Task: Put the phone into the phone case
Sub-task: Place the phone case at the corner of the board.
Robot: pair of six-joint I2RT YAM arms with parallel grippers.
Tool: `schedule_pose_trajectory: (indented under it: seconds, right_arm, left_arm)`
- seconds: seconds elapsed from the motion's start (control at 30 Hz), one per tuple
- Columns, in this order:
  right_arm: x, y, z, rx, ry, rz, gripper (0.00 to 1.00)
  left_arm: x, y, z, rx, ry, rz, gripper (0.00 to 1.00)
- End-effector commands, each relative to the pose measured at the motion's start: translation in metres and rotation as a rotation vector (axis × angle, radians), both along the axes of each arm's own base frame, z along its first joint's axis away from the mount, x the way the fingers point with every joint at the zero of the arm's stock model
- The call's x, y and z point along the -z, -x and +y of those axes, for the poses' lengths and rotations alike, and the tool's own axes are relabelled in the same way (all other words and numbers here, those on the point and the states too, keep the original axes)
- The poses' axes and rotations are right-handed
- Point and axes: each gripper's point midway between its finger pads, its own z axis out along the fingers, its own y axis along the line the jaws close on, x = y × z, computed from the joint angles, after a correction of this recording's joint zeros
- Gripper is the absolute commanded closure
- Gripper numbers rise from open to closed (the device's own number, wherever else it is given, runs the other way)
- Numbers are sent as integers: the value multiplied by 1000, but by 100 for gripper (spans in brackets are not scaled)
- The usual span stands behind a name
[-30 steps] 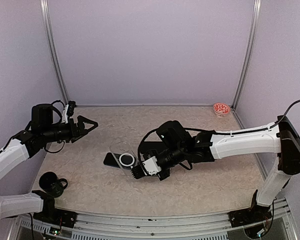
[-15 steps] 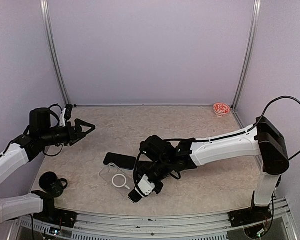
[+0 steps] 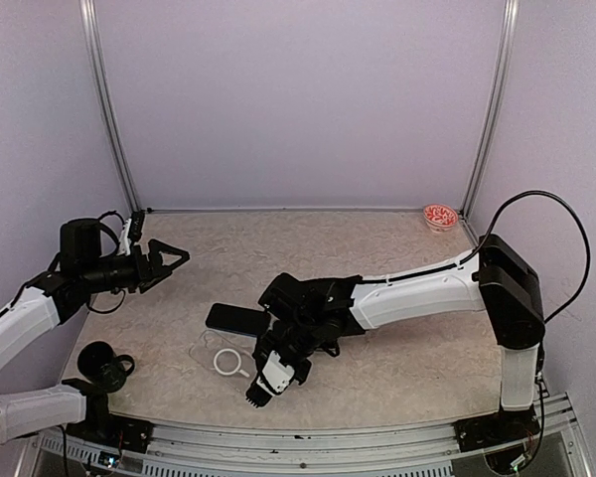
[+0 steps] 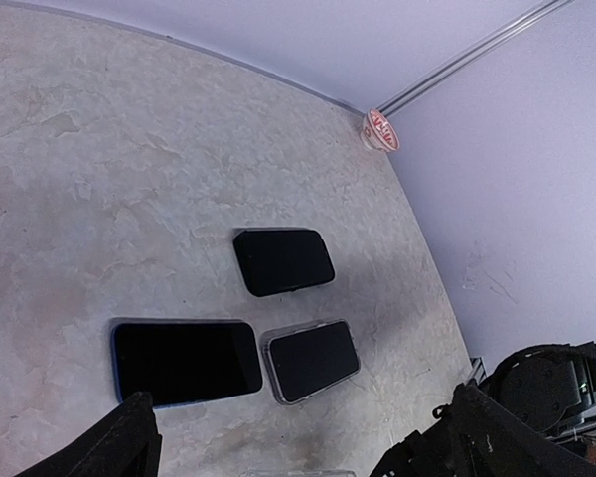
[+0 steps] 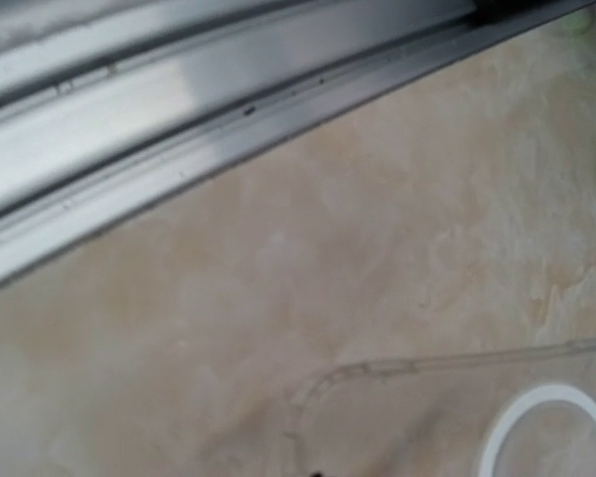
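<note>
The left jaws stand spread wide above the left of the surface [image 3: 397, 368], with open room all round. The right jaws are pressed together, low on the edge of the clear case [image 3: 219, 355], which they hold near the front rail [image 5: 228, 89]. The phone [image 3: 236, 318] lies just behind the case. From above, the right arm [image 3: 407, 293] covers the middle. The left wrist view shows another phone [image 4: 283, 261] and a cased one [image 4: 313, 360] there. A black cup [image 3: 104, 363] sits near left, and a red dish [image 3: 440, 217] far right.
</note>
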Motion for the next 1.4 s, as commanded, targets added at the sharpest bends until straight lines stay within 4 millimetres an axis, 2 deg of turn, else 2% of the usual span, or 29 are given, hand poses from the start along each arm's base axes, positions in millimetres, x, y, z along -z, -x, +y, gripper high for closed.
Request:
schedule_pose_trajectory:
  seconds: [0.0, 0.13, 0.5, 0.6, 0.8, 1.07, 1.13, 1.17, 1.2, 1.37]
  right_arm:
    - [11, 2, 0, -37, 63, -15, 100]
    - [10, 0, 3, -36, 58, -27, 100]
    - [7, -3, 3, -19, 56, -37, 81]
    - [-2, -6, 6, -1, 29, -40, 70]
    - [-29, -11, 8, 46, -87, -66, 39]
    - [-57, -23, 13, 167, -152, -53, 28]
    - [-67, -30, 17, 245, -163, -21, 19]
    - [-70, -34, 20, 289, -160, 0, 5]
    - [-75, -37, 22, 330, -153, 21, 1]
    - [-87, -42, 17, 421, -181, 59, 1]
  left_arm:
    - [-2, -2, -1, 11, 23, -18, 1]
    - [-3, -2, -1, 8, 25, -16, 1]
    - [-4, -4, -2, 4, 38, -13, 1]
    - [-5, -4, -1, 3, 40, -13, 1]
    - [-5, -5, -1, -6, 41, -8, 1]
    - [0, -7, 0, -18, 42, 4, 1]
    - [1, -8, 1, -22, 41, 8, 1]
    - [2, -9, 1, -25, 40, 8, 1]
    - [3, -9, 1, -25, 40, 12, 1]
    - [5, -12, 1, -34, 36, 19, 1]
